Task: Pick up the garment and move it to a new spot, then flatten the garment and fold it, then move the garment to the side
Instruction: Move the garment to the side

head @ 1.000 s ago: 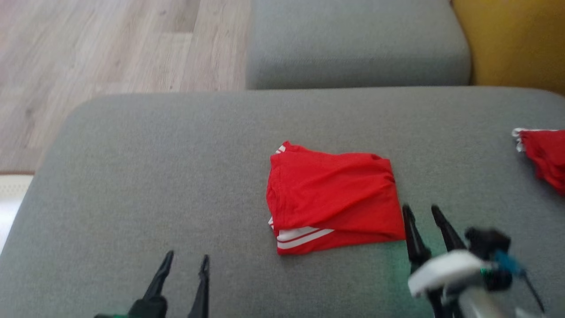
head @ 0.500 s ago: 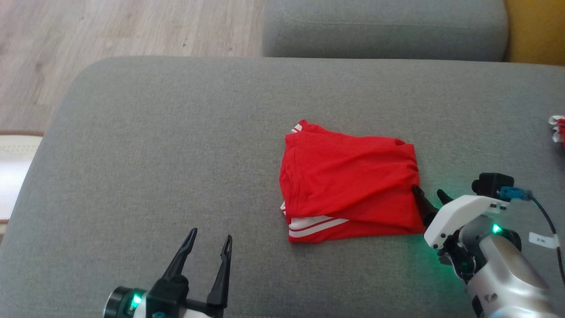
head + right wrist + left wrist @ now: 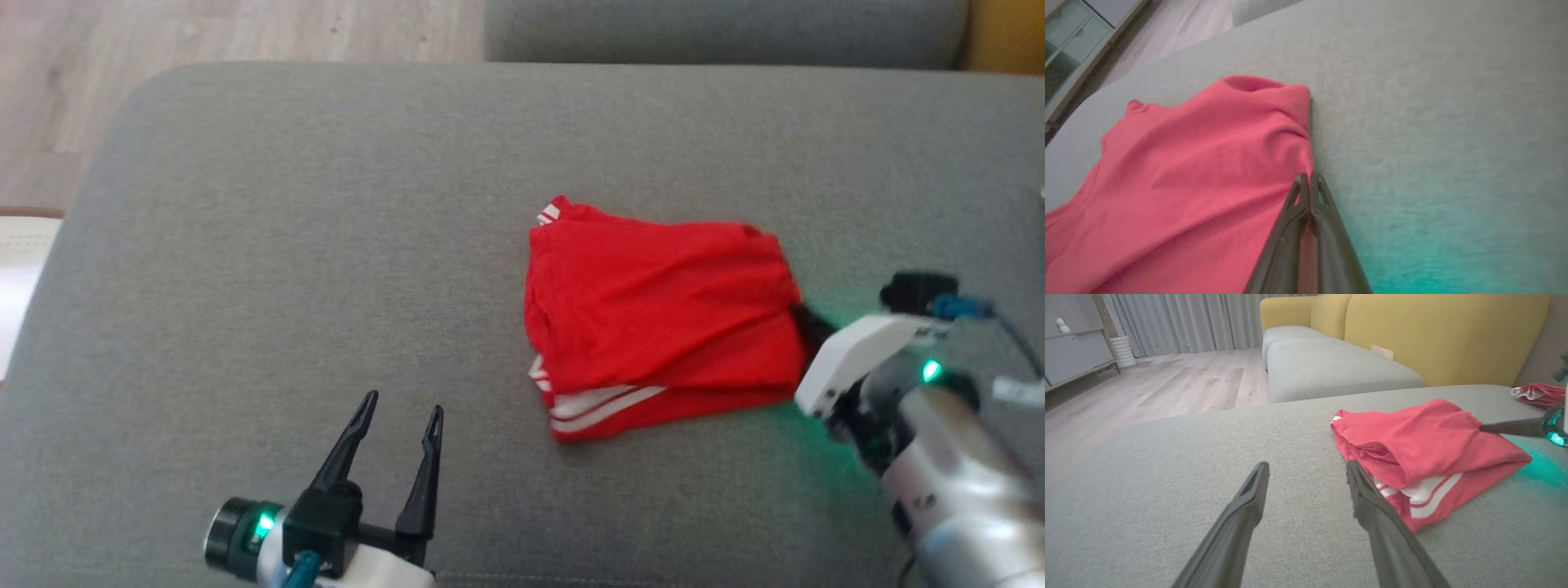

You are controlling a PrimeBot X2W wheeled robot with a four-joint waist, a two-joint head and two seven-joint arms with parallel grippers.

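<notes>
While the red garment is lying folded into a rough rectangle on the grey seat cushion, the right claw is reaching in at the garment's right edge with its two dark fingers pressed tightly together. In the right wrist view the tips of that claw are meeting exactly at the hem of the garment, and the fabric is puckering into small creases toward them, so the claw is gripping a pinch of the cloth. A green light from the right wrist is glowing on the cushion just beside the garment's right edge. White stripes are showing along the garment's near lower layer and at its far left corner. The left claw is hovering near the garment's near left corner, apart from the cloth, with its fingers spread wide and nothing between them. In the left wrist view that claw is pointing past the striped corner of the garment, and the right claw's closed fingers are coming in from the garment's far side. Beyond the garment, a second red cloth is lying well apart on the same cushion, and a yellow sofa back is rising behind it.
</notes>
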